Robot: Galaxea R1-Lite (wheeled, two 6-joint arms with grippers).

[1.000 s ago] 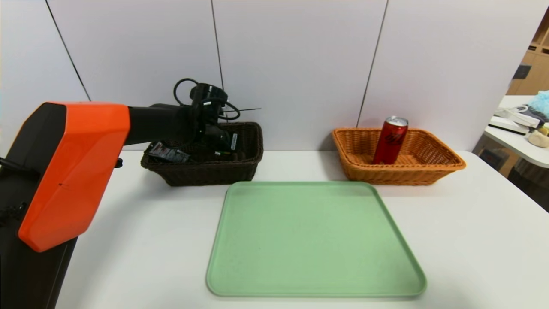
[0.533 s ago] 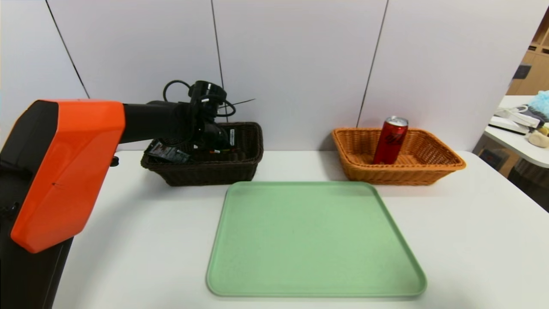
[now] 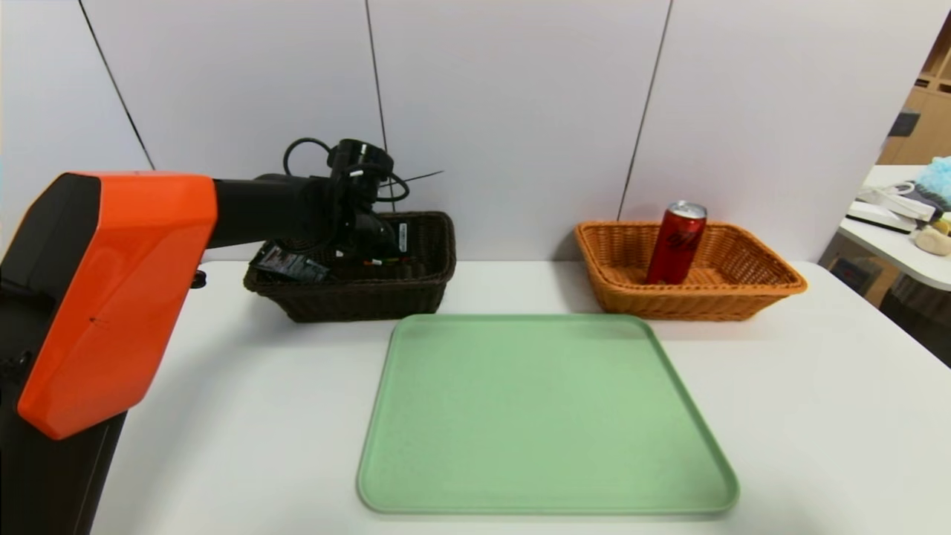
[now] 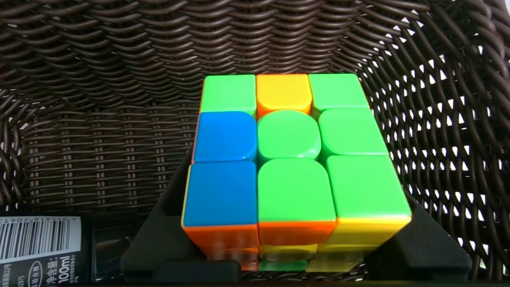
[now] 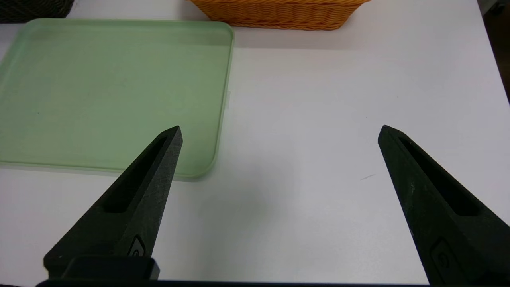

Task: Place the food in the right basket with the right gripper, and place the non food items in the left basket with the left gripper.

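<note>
Left gripper [image 4: 297,255] clamped on the puzzle cube [image 4: 293,159], held inside the left basket [image 3: 416,286] above its floor beside the black tube [image 4: 40,247], release drops straight down; right gripper [image 5: 279,131] spread, parked near the tabletop's front edge.

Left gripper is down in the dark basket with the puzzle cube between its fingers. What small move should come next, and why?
Probably open the left gripper and let go. The puzzle cube sits between its fingers inside the left basket, beside the black tube. The red can already stands in the right basket, the green tray is bare, and the right gripper hangs open over the table.
</note>
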